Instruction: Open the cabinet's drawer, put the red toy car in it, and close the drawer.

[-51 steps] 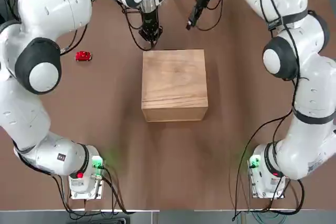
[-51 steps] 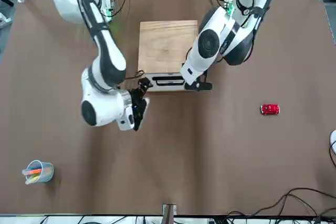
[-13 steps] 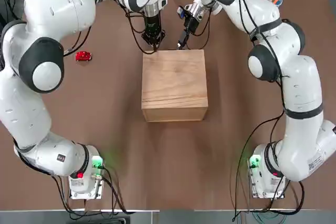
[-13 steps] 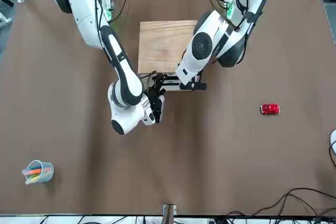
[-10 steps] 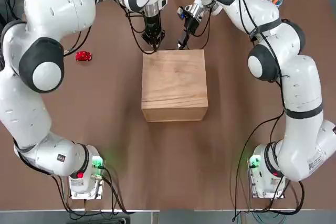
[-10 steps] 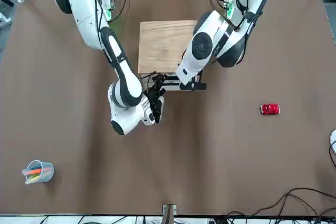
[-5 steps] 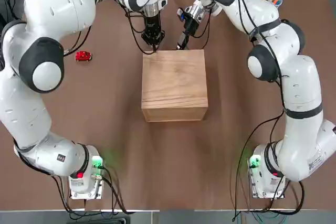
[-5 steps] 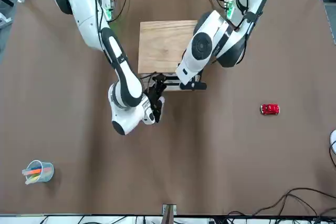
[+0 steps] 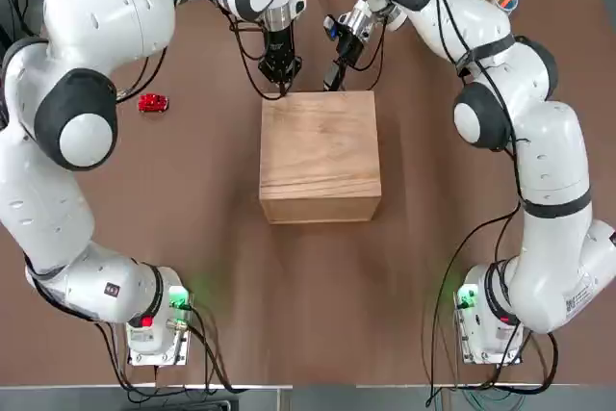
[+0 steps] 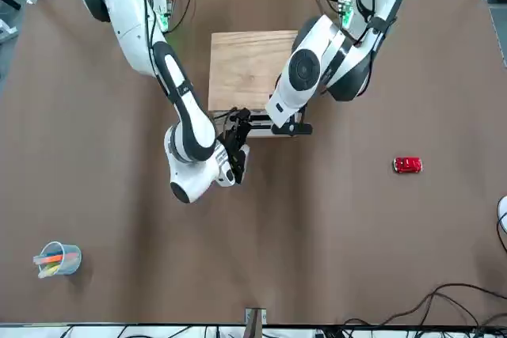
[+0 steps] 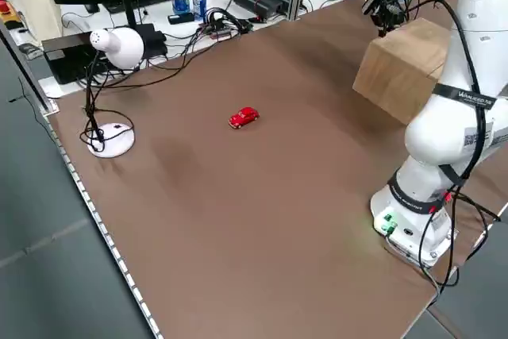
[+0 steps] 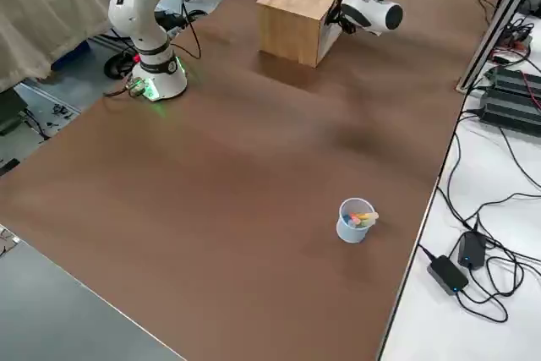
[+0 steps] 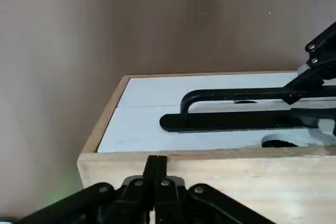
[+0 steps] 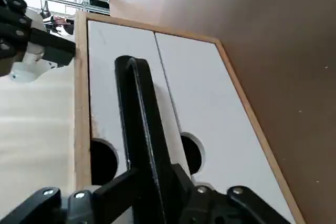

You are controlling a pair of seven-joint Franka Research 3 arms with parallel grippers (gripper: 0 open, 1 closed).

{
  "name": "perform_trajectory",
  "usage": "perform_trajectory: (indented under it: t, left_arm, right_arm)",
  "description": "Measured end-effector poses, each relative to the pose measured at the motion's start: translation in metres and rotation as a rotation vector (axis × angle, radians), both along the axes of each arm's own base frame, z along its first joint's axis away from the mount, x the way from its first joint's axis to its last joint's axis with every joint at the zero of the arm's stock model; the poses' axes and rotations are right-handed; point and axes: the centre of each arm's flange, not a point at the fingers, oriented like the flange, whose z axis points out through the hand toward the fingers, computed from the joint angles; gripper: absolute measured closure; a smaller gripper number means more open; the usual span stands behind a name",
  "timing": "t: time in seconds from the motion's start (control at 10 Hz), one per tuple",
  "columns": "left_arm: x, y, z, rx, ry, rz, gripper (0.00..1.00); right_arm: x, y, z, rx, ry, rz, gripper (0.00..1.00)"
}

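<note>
The cabinet [image 9: 320,156] stands mid-table, its drawer shut. The drawer's white front [image 13: 157,124] faces away from the arms' bases and carries a black handle [image 14: 137,114]. My right gripper [image 9: 332,79] is at that front, shut on the handle, which runs between its fingers [image 14: 121,184]. My left gripper [image 9: 279,79] is shut and empty. Its tips [image 13: 156,163] rest at the cabinet's top far edge, near the corner. The red toy car [image 9: 152,102] lies alone on the table out to my left, also visible in the front view [image 10: 407,165].
A cup of coloured pens [image 10: 57,260] stands far across the table on my right side. A white desk lamp stands at the table's far left edge. Cables trail behind both grippers. Bare brown table [image 9: 318,305] surrounds the cabinet.
The right gripper's jaws have closed in on the drawer's handle. The right gripper has moved across and down, the left arm has hardly shifted, and the cabinet and the car have not moved.
</note>
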Motion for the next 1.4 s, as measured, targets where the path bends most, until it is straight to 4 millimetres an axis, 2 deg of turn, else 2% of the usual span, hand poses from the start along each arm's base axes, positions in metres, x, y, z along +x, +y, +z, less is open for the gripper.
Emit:
perform_trajectory:
  t: [0.3, 1.2, 1.4]
  left_arm:
    - [0.000, 0.000, 0.000, 0.000, 0.000, 0.000, 0.97]
    - [0.000, 0.000, 0.000, 0.001, 0.001, 0.000, 0.97]
    - [0.000, 0.000, 0.000, 0.001, 0.001, 0.000, 0.97]
  right_arm:
    - [0.005, -0.001, -0.006, -0.004, -0.014, -0.015, 0.68]
    - [0.012, 0.004, -0.002, 0.009, -0.038, -0.016, 0.69]
    - [0.011, 0.005, -0.001, 0.013, -0.037, -0.014, 0.74]
